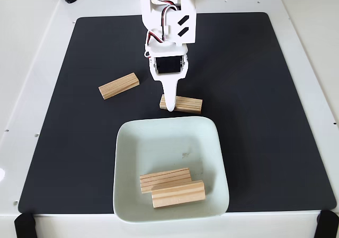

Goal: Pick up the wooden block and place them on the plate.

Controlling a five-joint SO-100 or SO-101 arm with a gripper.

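In the fixed view, you see a white table [37,47] carrying a large black mat [265,116] that covers most of its surface. Black clamps or feet sit at the lower corners of the table edge.

The white robot arm [168,15] enters from the top centre and reaches down over the mat, with red and white wiring visible at its upper joint. Its gripper [169,106] points toward the lower edge of the picture. You see one white tapered finger [169,92], whose tip lies over the left end of a wooden block. You cannot tell whether the claw is apart or together, because the second finger is not distinguishable from this angle.

The plate [130,158], a pale mint-white square dish with rounded corners and a raised rim, sits on the mat at lower centre. A faint smudge marks its middle.

Note four wooden blocks:
- Two blocks rest inside the plate near its lower rim. The grooved block [164,179] lies just above the plain block [178,193], and the two touch or overlap.
- The third block [185,105] lies on the mat just above the plate's upper rim, under the gripper tip.
- The fourth block [118,86] lies tilted on the mat, to the left of the arm and well apart from the plate.
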